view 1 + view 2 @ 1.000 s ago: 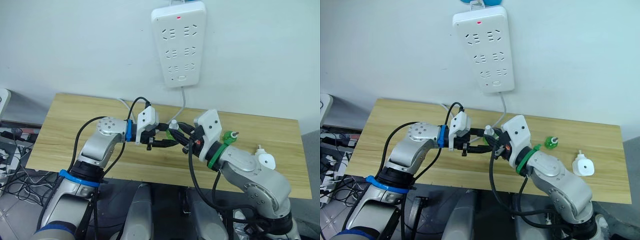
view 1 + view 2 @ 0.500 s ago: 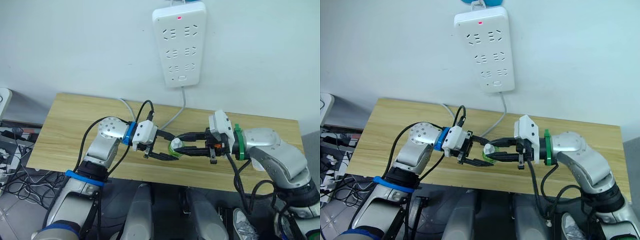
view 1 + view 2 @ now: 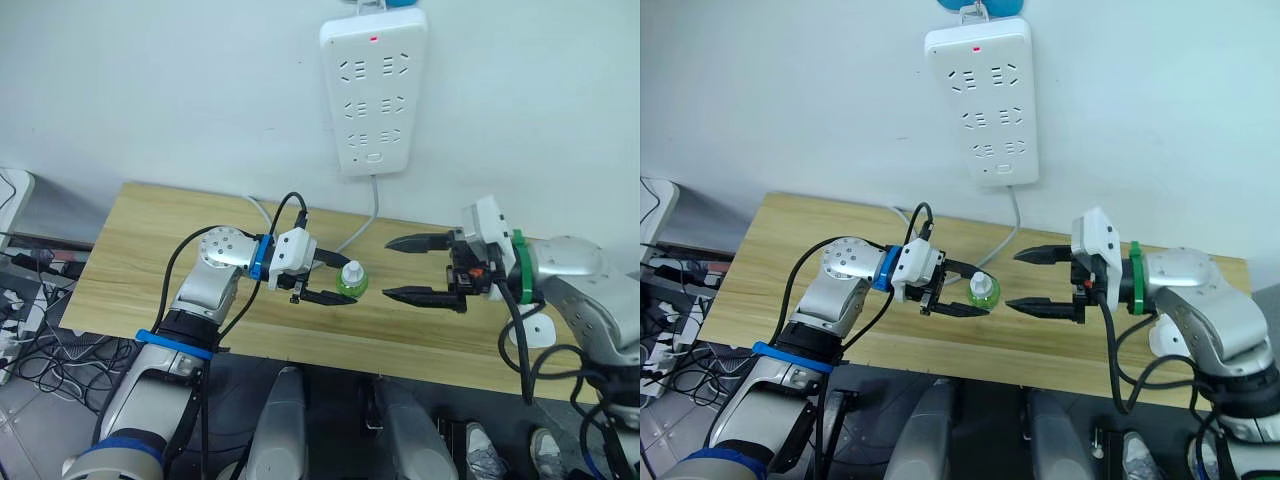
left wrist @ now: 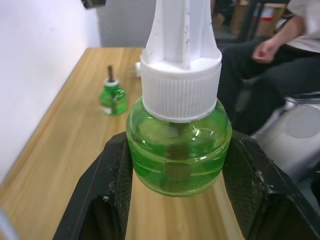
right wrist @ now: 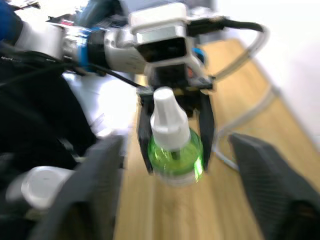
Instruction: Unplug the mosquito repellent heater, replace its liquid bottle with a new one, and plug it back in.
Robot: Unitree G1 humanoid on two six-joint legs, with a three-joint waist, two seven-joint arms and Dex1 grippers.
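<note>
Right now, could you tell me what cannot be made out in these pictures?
- Small rounded white plastic heater: mostly hidden behind the right arm in the eye views.
- Tiny capless green bottle: label too small to read in the left wrist view.
- White-capped translucent green bottle: cap top cut off by that view's edge.

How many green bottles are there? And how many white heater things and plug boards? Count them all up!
Green bottles: 2, the capped green bottle held in the left gripper and the capless green bottle standing on the table.
Heater: 1
Power strip: 1
Total: 4
</note>
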